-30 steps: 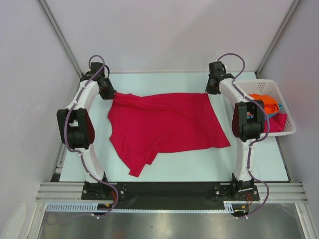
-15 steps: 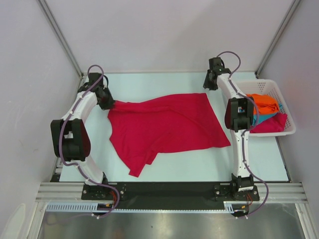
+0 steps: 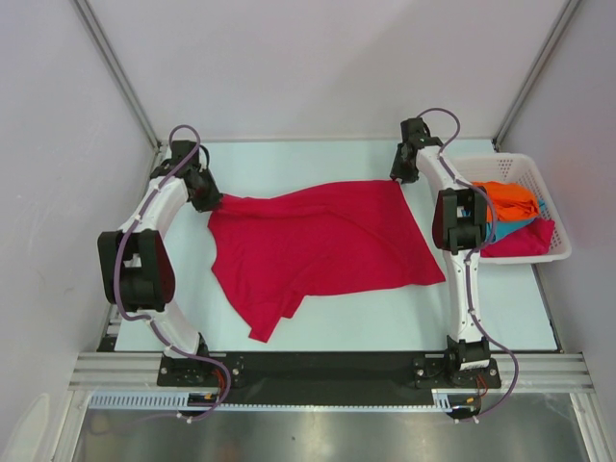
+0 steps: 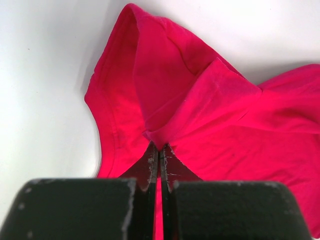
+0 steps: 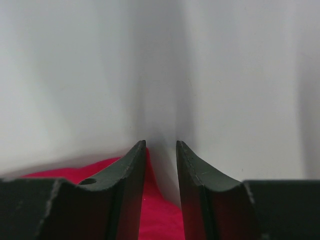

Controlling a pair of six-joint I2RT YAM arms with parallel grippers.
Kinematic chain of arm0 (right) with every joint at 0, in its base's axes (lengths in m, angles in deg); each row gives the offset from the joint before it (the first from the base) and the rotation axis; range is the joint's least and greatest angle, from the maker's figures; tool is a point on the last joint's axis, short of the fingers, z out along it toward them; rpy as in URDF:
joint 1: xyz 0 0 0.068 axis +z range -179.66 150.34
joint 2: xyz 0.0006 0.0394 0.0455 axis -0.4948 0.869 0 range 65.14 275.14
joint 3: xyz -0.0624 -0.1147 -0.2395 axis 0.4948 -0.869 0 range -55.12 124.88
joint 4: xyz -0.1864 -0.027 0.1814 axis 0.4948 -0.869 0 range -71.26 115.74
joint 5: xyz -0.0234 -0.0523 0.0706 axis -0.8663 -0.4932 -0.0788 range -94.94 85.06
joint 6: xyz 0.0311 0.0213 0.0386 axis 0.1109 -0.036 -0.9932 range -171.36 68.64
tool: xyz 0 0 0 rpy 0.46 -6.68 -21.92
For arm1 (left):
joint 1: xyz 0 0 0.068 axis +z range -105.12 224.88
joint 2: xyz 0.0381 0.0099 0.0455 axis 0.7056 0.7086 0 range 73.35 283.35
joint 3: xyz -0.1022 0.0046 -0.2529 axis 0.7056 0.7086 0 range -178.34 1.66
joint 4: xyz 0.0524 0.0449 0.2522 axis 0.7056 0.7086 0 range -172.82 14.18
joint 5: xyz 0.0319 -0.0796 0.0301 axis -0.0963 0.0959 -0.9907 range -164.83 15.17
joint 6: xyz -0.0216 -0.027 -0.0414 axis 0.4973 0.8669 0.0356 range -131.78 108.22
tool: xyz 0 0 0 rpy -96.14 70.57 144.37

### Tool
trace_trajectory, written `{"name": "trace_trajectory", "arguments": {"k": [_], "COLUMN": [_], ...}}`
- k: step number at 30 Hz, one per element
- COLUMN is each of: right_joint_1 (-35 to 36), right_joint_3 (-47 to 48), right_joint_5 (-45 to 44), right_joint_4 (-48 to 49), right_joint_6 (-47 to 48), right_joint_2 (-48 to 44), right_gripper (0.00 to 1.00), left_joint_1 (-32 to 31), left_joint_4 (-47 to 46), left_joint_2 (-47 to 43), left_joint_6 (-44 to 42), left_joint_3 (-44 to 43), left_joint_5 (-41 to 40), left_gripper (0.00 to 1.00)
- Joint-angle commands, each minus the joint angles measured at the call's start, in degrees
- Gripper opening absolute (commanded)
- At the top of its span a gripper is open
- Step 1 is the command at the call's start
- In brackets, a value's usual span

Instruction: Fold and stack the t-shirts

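Note:
A crimson red t-shirt point(image 3: 318, 241) lies spread, with wrinkles, across the middle of the table. My left gripper point(image 3: 214, 200) is shut on a fold at the shirt's far left corner. In the left wrist view the cloth point(image 4: 165, 90) bunches up from the pinched fingertips of that left gripper point(image 4: 160, 147). My right gripper point(image 3: 399, 176) hovers open at the shirt's far right corner. Its jaws point(image 5: 160, 145) stand apart with red cloth point(image 5: 160, 215) and bare white table below them. Orange point(image 3: 510, 197), teal point(image 3: 507, 228) and red point(image 3: 531, 239) t-shirts are heaped in the basket.
A white slatted basket point(image 3: 520, 159) stands at the table's right edge, beside the right arm. Metal frame posts rise at both far corners, with white walls behind and to the sides.
The right gripper has opened and moved down to the shirt's far right corner. The left arm's elbow has swung outward; its gripper still pinches the cloth.

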Motion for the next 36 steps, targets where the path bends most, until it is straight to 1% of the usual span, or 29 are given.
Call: {"name": "trace_trajectory", "arguments": {"k": [1,9,18,25,32,34,36], "right_joint_1": [0.4,1.1,2.2,2.6,3.0,3.1,3.2], "right_joint_3": [-1.8,-4.2,-2.3,-0.5,-2.1,-2.5,-3.2], "right_joint_5": [0.1,-0.1,-0.7,-0.5,-0.8,-0.5,0.0], "right_joint_4": [0.3,1.4,1.5,1.0,0.8,0.9,0.9], "right_joint_6": [-0.2,-0.6,-0.6,-0.7,-0.7,-0.6,-0.3], "right_joint_2": [-3.2,-6.2,-8.8,-8.6,-7.8,-7.8,-7.9], "right_gripper": [0.36,0.35,0.35,0.35,0.34,0.33,0.18], "left_joint_1": [0.3,0.3,0.3,0.3,0.3,0.3,0.3], "left_joint_4": [-1.7,-1.9,-2.1,-2.4,-2.3,-2.4,-2.3], "left_joint_2": [-0.3,0.3,0.8,1.0,0.7,0.7,0.7], "left_joint_6": [-0.9,-0.7,-0.6,-0.4,-0.6,-0.6,-0.6], "left_joint_3": [-1.1,-1.1,-1.1,-1.3,-1.3,-1.3,-1.4], "left_joint_5": [0.7,0.7,1.2,1.4,1.3,1.3,1.3], "left_gripper": [0.00,0.00,0.00,0.00,0.00,0.00,0.00]}}
